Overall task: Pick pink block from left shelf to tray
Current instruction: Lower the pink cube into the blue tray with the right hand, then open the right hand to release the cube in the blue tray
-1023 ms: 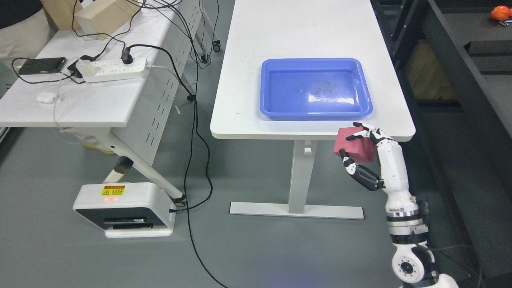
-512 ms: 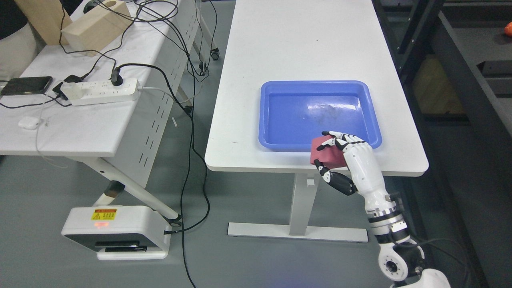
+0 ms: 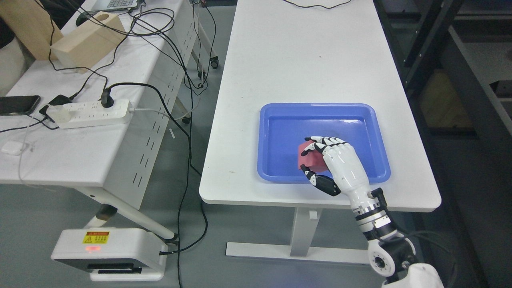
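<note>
Fingers of the right robot hand (image 3: 320, 160) pinch the pink square block (image 3: 311, 157), now moved over the blue plastic tray (image 3: 280, 116), near 6 o'clock. Next: let go.

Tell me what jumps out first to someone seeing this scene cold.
The right hand, white with black fingertips, grips a pink block over the blue tray, which sits near the front edge of the white table. To the left, a second table carries a white power strip tangled in black cables.
</note>
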### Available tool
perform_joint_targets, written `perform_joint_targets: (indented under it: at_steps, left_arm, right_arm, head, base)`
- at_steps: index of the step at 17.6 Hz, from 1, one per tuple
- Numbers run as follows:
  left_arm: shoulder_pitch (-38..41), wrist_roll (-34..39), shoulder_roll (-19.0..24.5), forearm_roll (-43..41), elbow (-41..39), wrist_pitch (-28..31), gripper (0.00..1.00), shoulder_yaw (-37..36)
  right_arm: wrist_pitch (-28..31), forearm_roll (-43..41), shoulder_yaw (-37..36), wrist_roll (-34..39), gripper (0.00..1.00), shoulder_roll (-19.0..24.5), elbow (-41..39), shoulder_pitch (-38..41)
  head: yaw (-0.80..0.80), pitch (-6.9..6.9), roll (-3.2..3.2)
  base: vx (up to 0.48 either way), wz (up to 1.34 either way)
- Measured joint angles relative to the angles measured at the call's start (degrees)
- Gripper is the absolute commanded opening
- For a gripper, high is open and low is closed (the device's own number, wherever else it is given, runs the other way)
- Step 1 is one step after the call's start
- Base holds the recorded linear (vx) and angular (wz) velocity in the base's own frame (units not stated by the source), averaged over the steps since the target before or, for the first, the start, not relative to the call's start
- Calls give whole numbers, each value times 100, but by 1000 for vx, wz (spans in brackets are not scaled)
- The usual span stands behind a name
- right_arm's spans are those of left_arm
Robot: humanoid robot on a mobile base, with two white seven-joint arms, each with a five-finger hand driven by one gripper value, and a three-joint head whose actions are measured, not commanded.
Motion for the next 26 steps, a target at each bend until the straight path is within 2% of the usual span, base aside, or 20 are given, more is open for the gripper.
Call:
perform_joint_targets:
  at_steps: [3, 4, 6, 10, 15, 18, 22, 24, 26]
  left_arm:
    - [0, 0, 0, 0, 0, 0, 100, 0]
    - [0, 0, 0, 0, 0, 0, 100, 0]
    - [0, 0, 0, 0, 0, 0, 100, 0]
    - [0, 0, 0, 0, 0, 0, 100, 0]
    - [0, 0, 0, 0, 0, 0, 100, 0]
    - [0, 0, 0, 0, 0, 0, 100, 0]
    - [0, 0, 0, 0, 0, 0, 100, 0]
    - [0, 0, 0, 0, 0, 0, 100, 0]
    - [0, 0, 0, 0, 0, 0, 100, 0]
  right_arm:
    - [154, 98, 83, 87, 6, 0, 13, -35]
    - [231, 149, 112, 91, 10, 0, 18, -48]
    - [396, 208, 147, 106, 27, 0, 26, -112]
    - [867, 253, 213, 107, 49, 0, 44, -132]
    - [1034, 258, 290, 82, 62, 0, 73, -122]
    - [1057, 197, 323, 53, 74, 0, 104, -116]
    - [1073, -186, 342, 132, 84, 0, 137, -112]
    - [1081, -435, 342, 331, 96, 0, 148, -110]
    - [1165, -735, 339, 571, 99, 0, 159, -109]
  head:
    - [0, 0, 0]
    - [0, 0, 0]
    - [0, 0, 0]
    - [0, 1, 0]
    - [0, 1, 0]
    - [0, 1, 0]
    - [0, 1, 0]
    - [0, 1, 0]
    - [0, 1, 0]
  base:
    - [159, 0]
    - [121, 0]
    - [111, -1]
    - [81, 1]
    - [32, 0]
    - [0, 0]
    - [0, 0]
    - [0, 0]
    - [0, 0]
